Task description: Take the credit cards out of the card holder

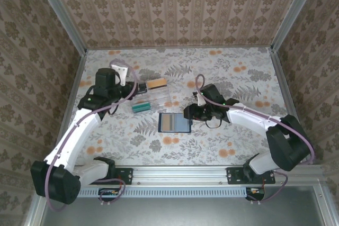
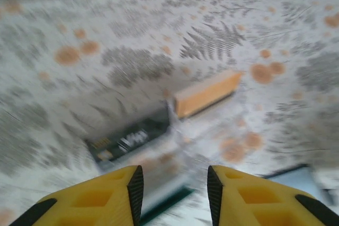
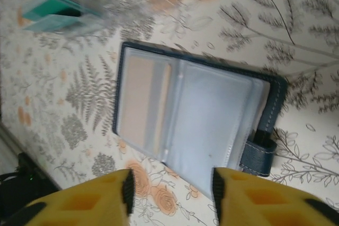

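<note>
Navy card holder (image 1: pixel 174 122) lies unfolded on the desk (image 1: pixel 238 136)
Right end effector (image 3: pixel 172 183), jaws apart, at its edge; left end effector (image 2: pixel 174 181), jaws apart, near the credit cards (image 2: pixel 206 92)

Top view: even, diffuse light, moderately bright, sharp throughout, with faint soft shadows on the table (image 1: pixel 222 146). Left wrist view: heavy motion blur smears the cards (image 2: pixel 206 92) at centre; the left gripper (image 2: pixel 174 189) at 6 o'clock alone is crisp. Right wrist view: slight blur, with the tray (image 3: pixel 95 3) at 11 o'clock hazy and the holder (image 3: pixel 212 115) legible.
</note>
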Motion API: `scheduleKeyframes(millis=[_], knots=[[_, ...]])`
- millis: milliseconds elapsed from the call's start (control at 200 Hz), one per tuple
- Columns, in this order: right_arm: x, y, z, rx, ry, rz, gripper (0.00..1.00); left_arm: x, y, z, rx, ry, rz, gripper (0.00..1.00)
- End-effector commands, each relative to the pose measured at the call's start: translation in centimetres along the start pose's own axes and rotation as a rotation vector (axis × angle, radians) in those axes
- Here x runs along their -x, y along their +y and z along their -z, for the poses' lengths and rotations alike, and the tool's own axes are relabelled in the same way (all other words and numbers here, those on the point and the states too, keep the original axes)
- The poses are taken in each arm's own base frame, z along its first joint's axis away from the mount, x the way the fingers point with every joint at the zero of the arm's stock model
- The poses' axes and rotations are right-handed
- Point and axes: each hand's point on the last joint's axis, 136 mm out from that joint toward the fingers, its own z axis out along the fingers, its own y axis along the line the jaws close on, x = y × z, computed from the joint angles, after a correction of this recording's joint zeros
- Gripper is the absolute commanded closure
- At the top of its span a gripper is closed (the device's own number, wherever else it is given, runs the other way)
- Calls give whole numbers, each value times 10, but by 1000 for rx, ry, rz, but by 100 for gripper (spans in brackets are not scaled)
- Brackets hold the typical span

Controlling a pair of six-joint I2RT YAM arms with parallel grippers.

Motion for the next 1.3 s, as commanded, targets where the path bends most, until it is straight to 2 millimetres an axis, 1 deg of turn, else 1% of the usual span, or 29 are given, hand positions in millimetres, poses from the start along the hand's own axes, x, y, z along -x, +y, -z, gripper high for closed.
scheduleKeyframes(millis=[0,65,120,165,200,215,250,380,525,600,785,895,1130,1290], knots=[[-4,-11,-11,-84,26,16,61,-47,-26,-8,-145,134,309,66],[-8,-14,-18,-97,42,15,64,-64,-36,-15,-175,167,364,66],[-11,-16,-23,-110,54,18,65,-78,-42,-21,-185,189,410,67],[-12,-17,-26,-121,58,21,72,-89,-45,-27,-189,209,453,68],[-12,-19,-29,-136,63,20,74,-96,-44,-31,-187,218,490,68],[-12,-20,-29,-141,64,19,75,-102,-53,-33,-205,237,487,68],[-13,-22,-31,-150,65,17,75,-109,-57,-38,-219,254,504,68],[-15,-30,-35,-177,69,3,76,-125,-77,-53,-264,303,500,68],[-21,-38,-41,-200,90,-12,77,-141,-91,-70,-289,366,520,68],[-23,-38,-44,-200,97,-11,77,-149,-95,-78,-293,394,529,69],[-27,-40,-47,-208,106,-14,77,-166,-99,-93,-284,460,536,71],[-27,-40,-47,-208,106,-17,77,-175,-96,-99,-256,495,535,71],[-27,-39,-47,-205,104,-19,77,-191,-86,-104,-188,543,521,71],[-26,-39,-47,-204,103,-15,76,-199,-87,-107,-187,570,525,72]])
